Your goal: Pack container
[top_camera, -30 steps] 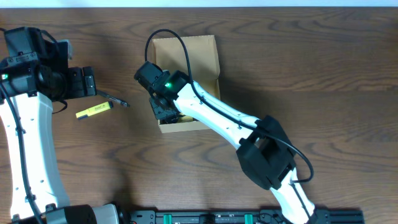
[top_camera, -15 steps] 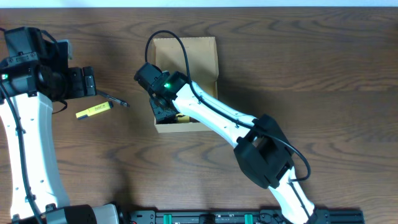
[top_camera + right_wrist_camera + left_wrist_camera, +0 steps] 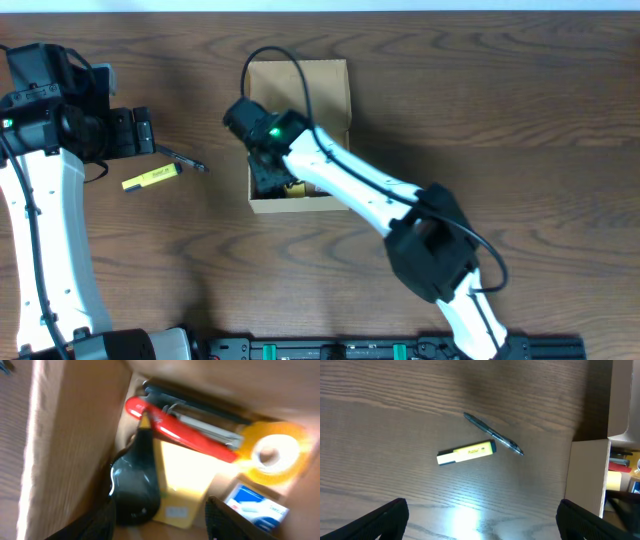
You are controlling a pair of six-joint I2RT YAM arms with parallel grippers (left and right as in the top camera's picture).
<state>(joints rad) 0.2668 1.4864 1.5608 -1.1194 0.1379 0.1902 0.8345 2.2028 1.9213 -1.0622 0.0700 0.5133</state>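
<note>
The right arm (image 3: 360, 195) has swung slightly toward the table's far right since a second ago, its wrist keeping its height over the box (image 3: 320, 85), and its jaws have spread wider. The left arm (image 3: 45, 200), highlighter and pen have not shifted.

On the dark wood table (image 3: 500, 100), the tan cardboard box sits near the middle, toward the far edge, flap lid folded back flat on the far side. The right arm reaches across from the near right, and the right gripper (image 3: 160, 527) is lowered into the near half of the box. Its fingers stand part open with nothing clamped between them, hanging over the contents.

The left arm runs up the left edge of the table. The left gripper (image 3: 480, 522) hovers over bare wood with its fingers spread as wide as they go, holding nothing, well left of the box.

Inside the box, seen from the right wrist, a yellow pad (image 3: 182, 485) lies flat. A rounded black object (image 3: 132, 485) rests against the pad's left side by the box wall. A red stapler (image 3: 180, 427) lies slanted above them, a yellow tape roll (image 3: 272, 452) sits at its right end, and a small blue-and-white pack (image 3: 255, 505) is below the roll.

Out on the table, left of the box, lies a yellow highlighter (image 3: 466, 453), with a dark pen (image 3: 493, 434) just beside it, not touching.
</note>
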